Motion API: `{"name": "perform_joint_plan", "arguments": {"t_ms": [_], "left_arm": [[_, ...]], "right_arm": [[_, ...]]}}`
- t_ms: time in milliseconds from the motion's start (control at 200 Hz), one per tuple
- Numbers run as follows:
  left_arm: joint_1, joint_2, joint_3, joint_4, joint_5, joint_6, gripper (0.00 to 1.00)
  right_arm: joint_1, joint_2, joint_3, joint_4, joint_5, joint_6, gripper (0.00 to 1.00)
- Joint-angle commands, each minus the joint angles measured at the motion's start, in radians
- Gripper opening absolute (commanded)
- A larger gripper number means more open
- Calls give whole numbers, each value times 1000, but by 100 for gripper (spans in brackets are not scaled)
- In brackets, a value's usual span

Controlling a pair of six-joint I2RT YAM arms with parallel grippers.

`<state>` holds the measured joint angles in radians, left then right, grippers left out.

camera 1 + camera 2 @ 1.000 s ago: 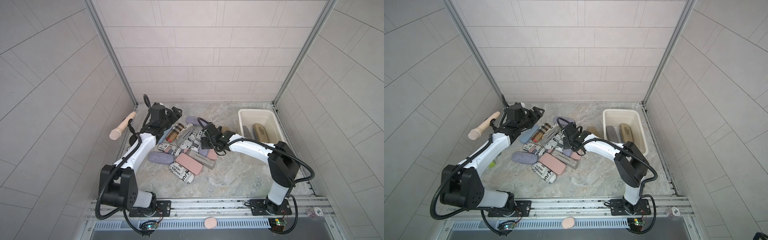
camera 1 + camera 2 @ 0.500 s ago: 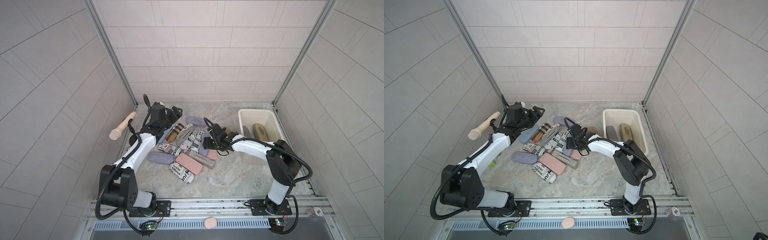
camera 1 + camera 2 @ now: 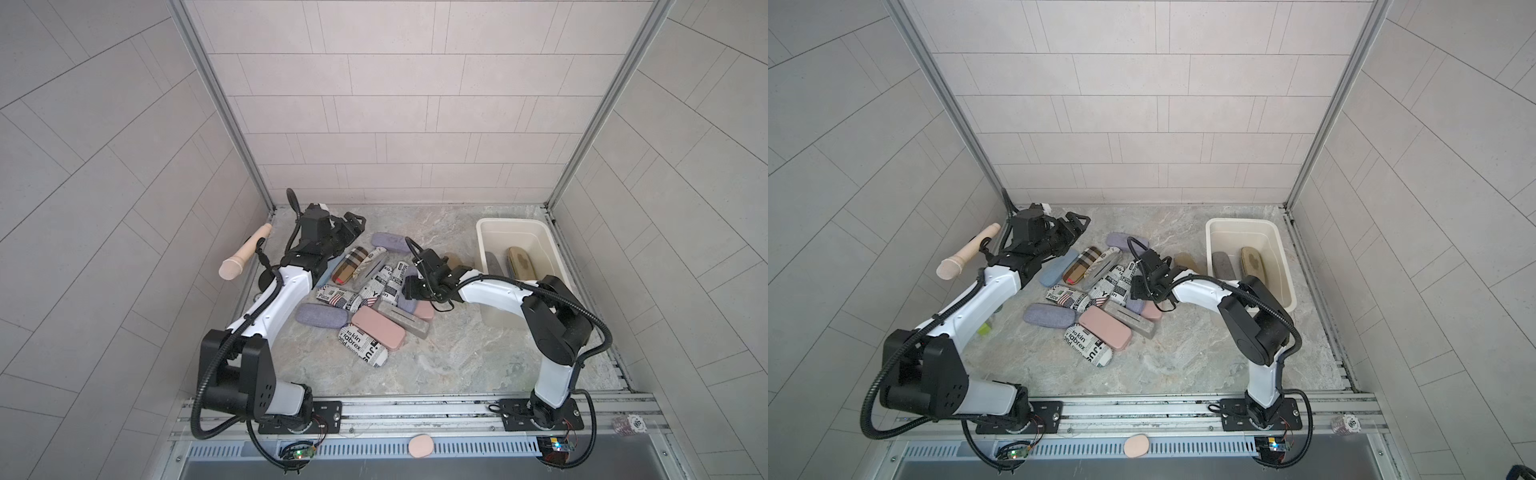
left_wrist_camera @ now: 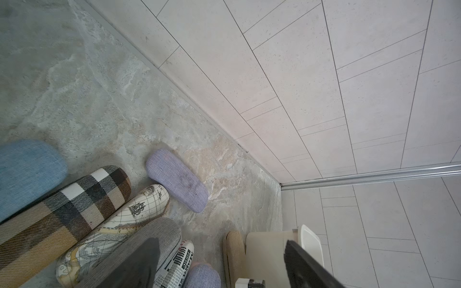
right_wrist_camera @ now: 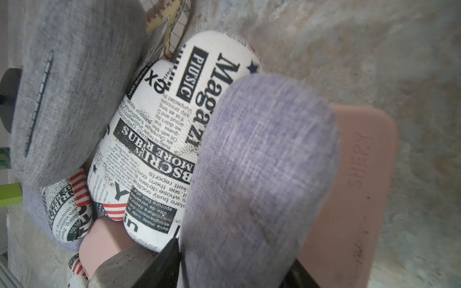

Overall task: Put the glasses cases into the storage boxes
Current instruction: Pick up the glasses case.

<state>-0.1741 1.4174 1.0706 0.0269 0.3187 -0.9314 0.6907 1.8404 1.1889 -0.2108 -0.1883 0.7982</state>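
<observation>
**A:** Right gripper (image 3: 409, 287)?
**B:** Its jaws straddle the lavender case (image 5: 257, 174), which lies over the pink case (image 5: 349, 199). They sit close against both sides, but I cannot tell whether they grip it.
**A:** Left gripper (image 3: 354, 223)?
**B:** Jaws wide, empty, above the pile's (image 3: 365, 291) far left edge.
**A:** Storage box (image 3: 513, 220)?
**B:** Far right on the table (image 3: 457, 353), with a grey case (image 3: 492, 266) and a tan case (image 3: 521, 262) inside.

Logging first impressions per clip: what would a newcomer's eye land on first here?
A heap of glasses cases fills the middle of the table, newspaper-print cases loudest. The right gripper sits low in it, fingers either side of a lilac fabric case. Near the table's right rear corner, the cream storage box holds a grey case and an olive-gold case.
</observation>
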Motion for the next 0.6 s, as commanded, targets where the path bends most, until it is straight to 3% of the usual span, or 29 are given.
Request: {"name": "perform_joint_plan", "arguments": {"t_ms": [0, 325, 595], "left_arm": [[3, 3, -11, 37, 10, -15, 86], [3, 1, -11, 37, 13, -11, 86], [3, -1, -2, 30, 19, -2, 86]], "right_arm": [[-6, 4, 0, 21, 3, 22, 58], [-6, -42, -9, 20, 11, 4, 41], [-5, -91, -5, -3, 28, -14, 37]]}}
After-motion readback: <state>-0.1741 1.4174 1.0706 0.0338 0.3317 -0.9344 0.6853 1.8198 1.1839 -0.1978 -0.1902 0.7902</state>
